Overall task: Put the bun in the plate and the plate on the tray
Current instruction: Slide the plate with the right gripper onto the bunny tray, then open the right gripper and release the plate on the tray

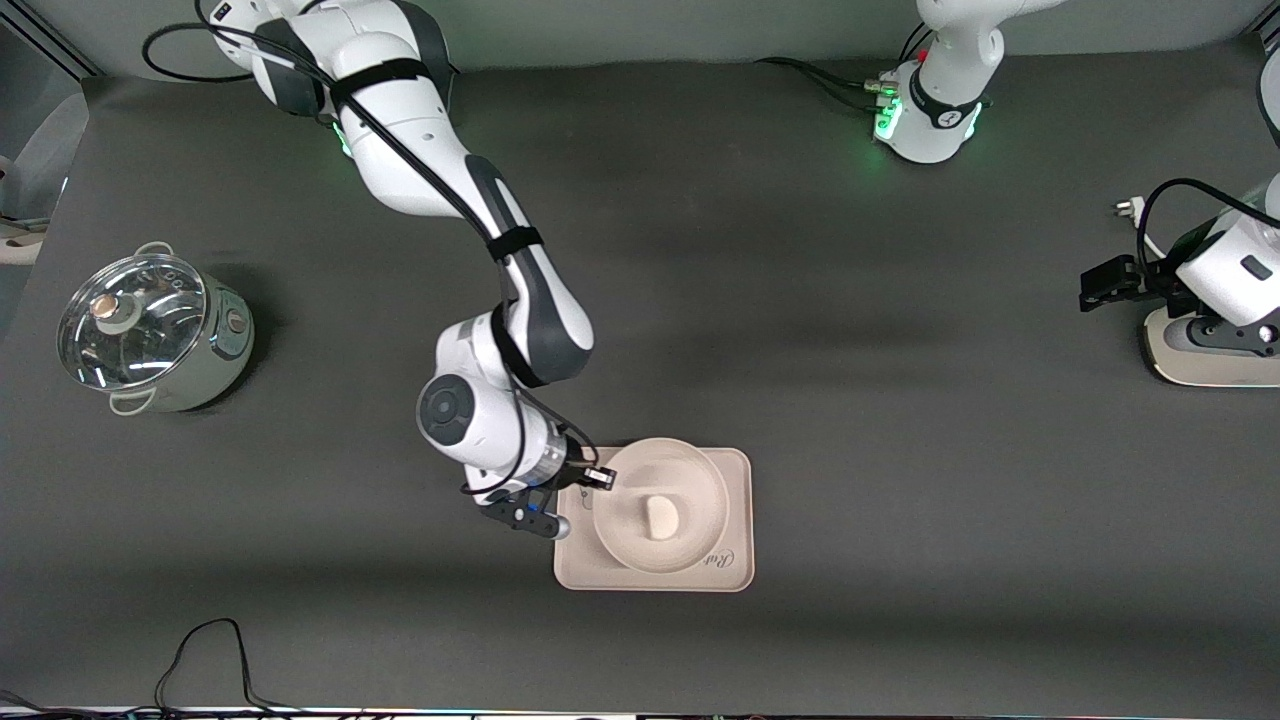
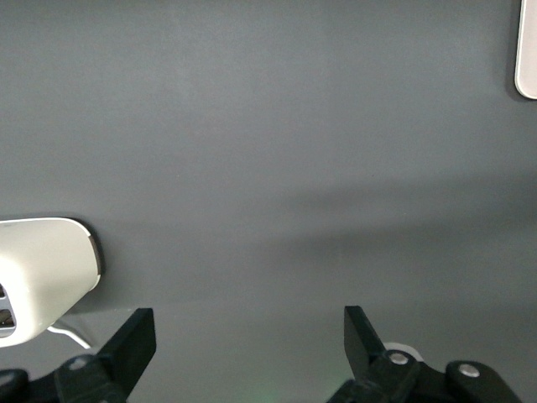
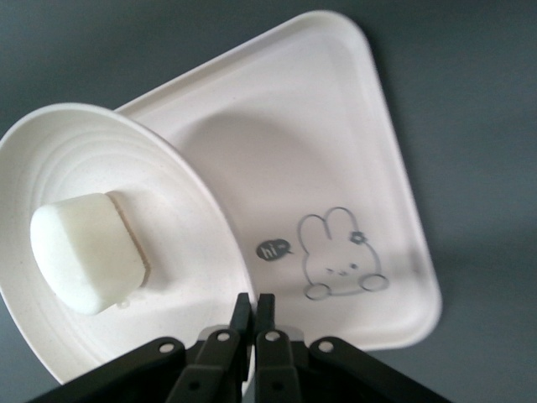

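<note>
The right gripper (image 3: 253, 312) pinches the plate's (image 1: 700, 490) rim, fingers squeezed tight. The bun (image 1: 660, 517) sits in the plate, over the tray (image 1: 735, 470). The left gripper (image 2: 249, 336) waits wide open, holding nothing.

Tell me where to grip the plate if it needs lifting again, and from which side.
Pinch the plate by its thin raised rim, at the edge toward the right arm's end of the table, where the right gripper is already shut on it. The bun fills the centre, and the tray lies beneath.
</note>
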Motion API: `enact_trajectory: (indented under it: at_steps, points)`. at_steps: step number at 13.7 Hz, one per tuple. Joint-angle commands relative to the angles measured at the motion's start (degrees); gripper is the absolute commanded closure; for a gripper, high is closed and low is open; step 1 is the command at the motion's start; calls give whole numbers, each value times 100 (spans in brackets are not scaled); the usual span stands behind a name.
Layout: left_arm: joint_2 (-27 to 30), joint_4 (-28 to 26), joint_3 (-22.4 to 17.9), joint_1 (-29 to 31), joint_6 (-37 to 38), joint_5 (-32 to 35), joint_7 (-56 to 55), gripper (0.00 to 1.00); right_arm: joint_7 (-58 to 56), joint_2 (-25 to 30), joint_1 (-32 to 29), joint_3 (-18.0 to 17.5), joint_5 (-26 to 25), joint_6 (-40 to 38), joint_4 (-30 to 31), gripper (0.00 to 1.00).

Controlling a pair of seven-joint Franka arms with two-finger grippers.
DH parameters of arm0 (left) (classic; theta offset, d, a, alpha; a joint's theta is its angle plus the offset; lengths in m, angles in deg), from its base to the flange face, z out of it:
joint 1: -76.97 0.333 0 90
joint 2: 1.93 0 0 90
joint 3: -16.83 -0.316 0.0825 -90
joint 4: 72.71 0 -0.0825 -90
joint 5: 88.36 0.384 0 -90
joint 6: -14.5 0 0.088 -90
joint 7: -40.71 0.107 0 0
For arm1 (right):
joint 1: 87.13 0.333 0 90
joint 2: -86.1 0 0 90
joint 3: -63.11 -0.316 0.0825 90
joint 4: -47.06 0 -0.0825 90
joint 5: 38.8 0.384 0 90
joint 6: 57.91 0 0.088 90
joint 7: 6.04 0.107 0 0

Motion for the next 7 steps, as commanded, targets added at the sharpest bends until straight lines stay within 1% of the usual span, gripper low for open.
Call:
enact_trajectory:
  at_steps: [1,3,7]
  points:
    - [212,-181,8,46,-77,-57,-21,0,95,-326,-112,-49,119,139,-286,100]
    - [212,-181,8,46,-77,-57,-21,0,77,-449,-165,-145,119,420,-286,100]
    - [212,-181,8,46,-77,-57,-21,0,94,-502,-209,-154,119,465,-277,100]
